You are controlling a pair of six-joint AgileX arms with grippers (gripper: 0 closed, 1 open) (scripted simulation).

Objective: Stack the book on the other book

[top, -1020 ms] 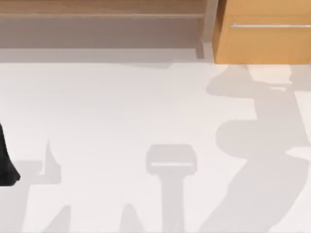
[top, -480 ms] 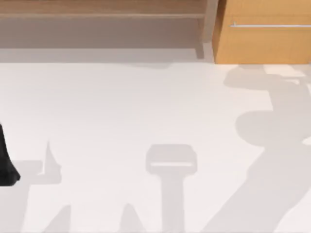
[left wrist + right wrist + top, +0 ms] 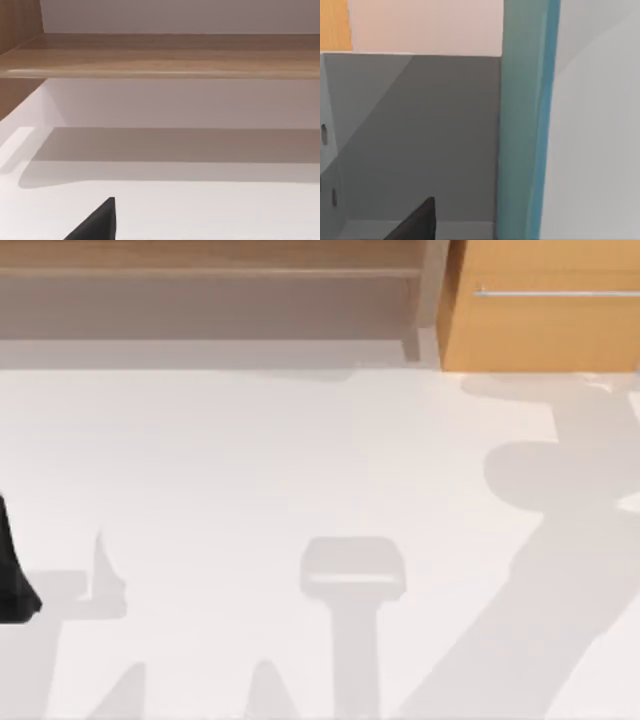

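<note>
A tall teal slab with a blue edge stands upright close to the right wrist camera; it looks like a book seen edge-on. A dark tip of my right gripper shows low in that view, apart from the slab. Whether the slab is held I cannot tell. The other book is out of view. In the top view my right arm appears as a broad shadow at the table's right. My left arm is parked at the left edge, and a dark tip of its gripper shows above the white table.
A low wooden shelf runs along the far side of the white table, also seen in the left wrist view. An orange-brown cabinet with a metal handle stands at the far right.
The right arm's shadow has slid to the right and toward the far cabinet. The left arm has not moved.
</note>
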